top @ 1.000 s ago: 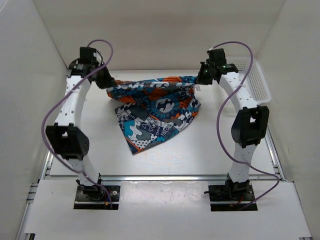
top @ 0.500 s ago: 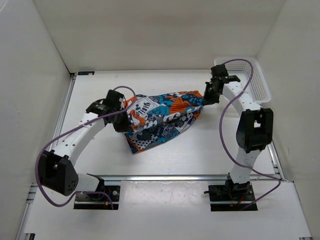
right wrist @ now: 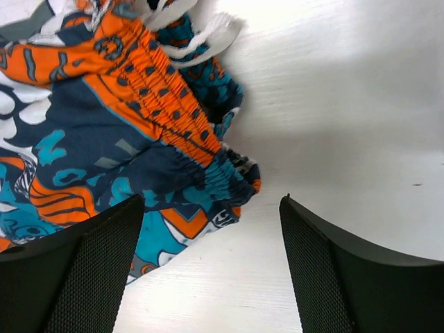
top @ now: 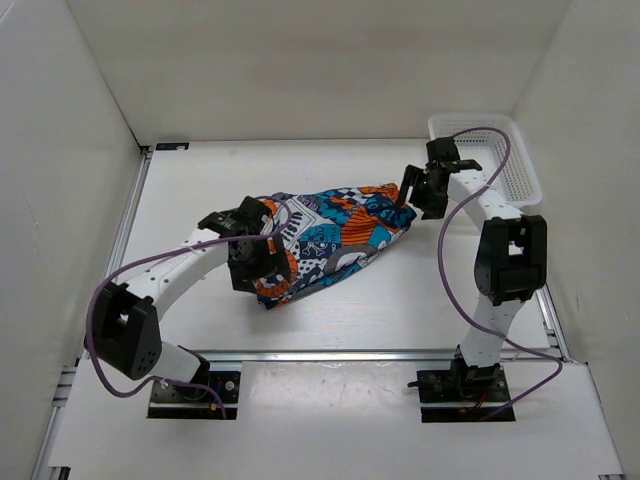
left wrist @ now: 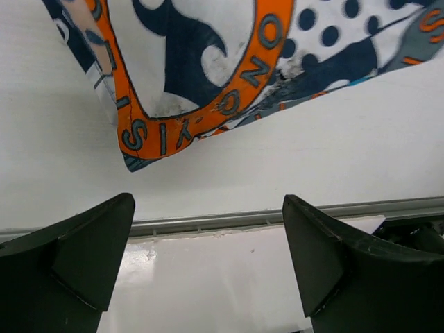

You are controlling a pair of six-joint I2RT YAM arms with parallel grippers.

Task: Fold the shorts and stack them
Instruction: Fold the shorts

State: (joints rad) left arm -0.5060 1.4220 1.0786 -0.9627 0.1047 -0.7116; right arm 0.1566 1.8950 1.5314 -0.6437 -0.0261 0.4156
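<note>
Since half a second ago: the left arm has drawn in toward its base, and the shorts [top: 330, 235] have dropped from a held bundle to lying slack.

- Tabletop [top: 190, 190]: white, walled on three sides, with a metal rail along the near edge.
- Shorts: a loosely folded heap mid-tabletop, running diagonally from near-left to far-right. The gathered waistband is at the far-right end, an orange-bordered corner at the near-left end.
- White mesh basket [top: 520, 165]: far-right corner, well apart from the shorts.
- Left hand [left wrist: 208, 208]: over the near-left end of the heap. Fingers spread wide with nothing between them. In the wrist view the orange-bordered corner lies flat beyond the fingertips, touching neither.
- Right hand [right wrist: 211, 208]: at the far-right end, just beside the waistband. Fingers wide and gripping nothing. The bunched elastic and a white drawstring end sit just ahead of the gap, off both fingers, resting on the tabletop.
</note>
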